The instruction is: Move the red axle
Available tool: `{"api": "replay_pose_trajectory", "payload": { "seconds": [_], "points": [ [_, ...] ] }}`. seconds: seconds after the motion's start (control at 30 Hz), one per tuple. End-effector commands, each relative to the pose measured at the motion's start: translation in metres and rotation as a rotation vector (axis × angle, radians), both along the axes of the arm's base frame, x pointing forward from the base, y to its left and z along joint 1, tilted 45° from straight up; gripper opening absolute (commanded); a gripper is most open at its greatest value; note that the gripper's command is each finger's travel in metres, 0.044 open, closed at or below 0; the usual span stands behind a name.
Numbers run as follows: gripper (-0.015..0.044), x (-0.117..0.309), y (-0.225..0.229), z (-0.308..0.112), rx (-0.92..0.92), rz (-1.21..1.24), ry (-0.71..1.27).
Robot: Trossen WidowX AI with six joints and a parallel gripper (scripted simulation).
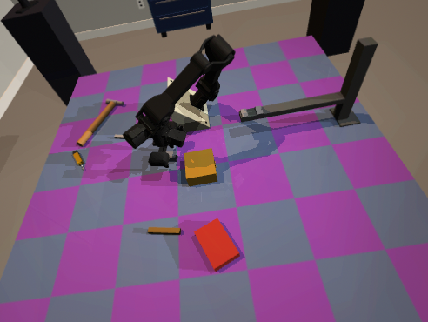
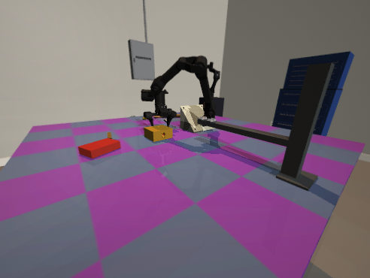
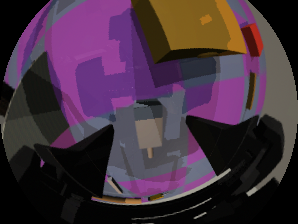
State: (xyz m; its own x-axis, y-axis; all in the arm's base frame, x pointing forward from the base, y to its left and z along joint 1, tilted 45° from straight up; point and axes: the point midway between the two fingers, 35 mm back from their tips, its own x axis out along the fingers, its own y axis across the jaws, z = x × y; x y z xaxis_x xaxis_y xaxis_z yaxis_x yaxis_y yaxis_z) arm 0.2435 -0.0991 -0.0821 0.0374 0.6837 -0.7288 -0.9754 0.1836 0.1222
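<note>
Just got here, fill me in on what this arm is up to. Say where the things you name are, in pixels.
The arm's gripper point(image 1: 167, 145) point(image 2: 161, 122) point(image 3: 150, 123), open and holding nothing, is low beside the orange block point(image 1: 200, 165) point(image 2: 158, 134) point(image 3: 192, 27), over a small pale piece point(image 3: 149, 132). The beam point(image 1: 300, 104) point(image 2: 244, 131) stands off to one side. I can't make out a red axle.

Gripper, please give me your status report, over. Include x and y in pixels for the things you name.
Gripper point(image 1: 169, 148) point(image 2: 160, 125) point(image 3: 150, 123) open, holding nothing. Red axle: cannot make out, no axle in grasp. Orange block with hole point(image 1: 200, 163) point(image 2: 158, 134) point(image 3: 195, 25) close by.

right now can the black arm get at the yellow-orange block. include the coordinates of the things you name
Probably yes: the open gripper point(image 1: 169, 150) point(image 2: 160, 124) point(image 3: 150, 123) is close beside the yellow-orange block point(image 1: 200, 164) point(image 2: 156, 134) point(image 3: 195, 30), with nothing visible blocking the way, though I cannot tell whether it would span it.
</note>
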Motion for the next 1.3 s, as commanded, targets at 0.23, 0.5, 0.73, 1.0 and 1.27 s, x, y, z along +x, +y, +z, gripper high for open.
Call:
{"api": "replay_pose_trajectory", "payload": {
  "seconds": [0.23, 0.5, 0.73, 1.0, 1.27],
  "points": [
    [0.0309, -0.003, 0.007, -0.006, 0.013, -0.006, 0.011],
    [0.0118, -0.003, 0.007, -0.006, 0.013, -0.006, 0.011],
    [0.0072, -0.003, 0.007, -0.006, 0.013, -0.006, 0.011],
    [0.0000, -0.002, -0.012, 0.012, 0.010, -0.007, 0.011],
    [0.0000, -0.007, -0.048, 0.050, 0.010, -0.006, 0.013]
  ]
}}
